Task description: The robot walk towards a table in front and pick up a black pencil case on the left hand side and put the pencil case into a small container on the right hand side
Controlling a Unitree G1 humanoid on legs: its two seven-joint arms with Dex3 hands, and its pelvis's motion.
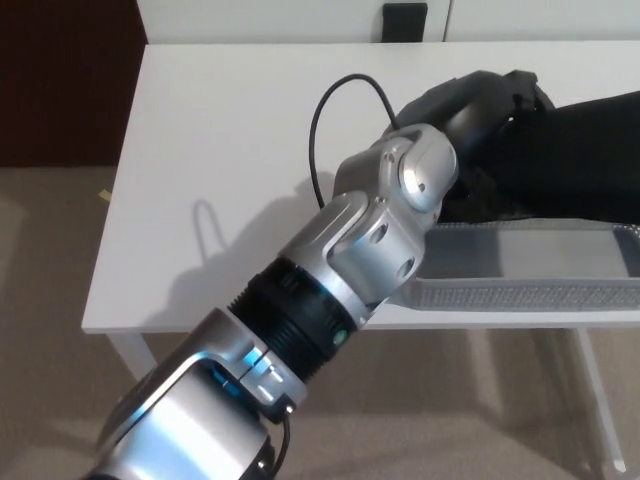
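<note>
White bench (200, 150): left half bare. Your silver left arm (370, 240) crosses it diagonally, a thin black cable (315, 130) looping beside the wrist. The black left hand (470, 105) is curled tight over the near end of the black soft pencil case (580, 160). The case trails right from the hand, its long axis along the grey mesh tray container (520, 295) just below. Whether they touch, you can't tell. Right hand unseen, so the drop is the left's.

Right edge crops container (520, 295); left hand (470, 105) state unclear.
</note>
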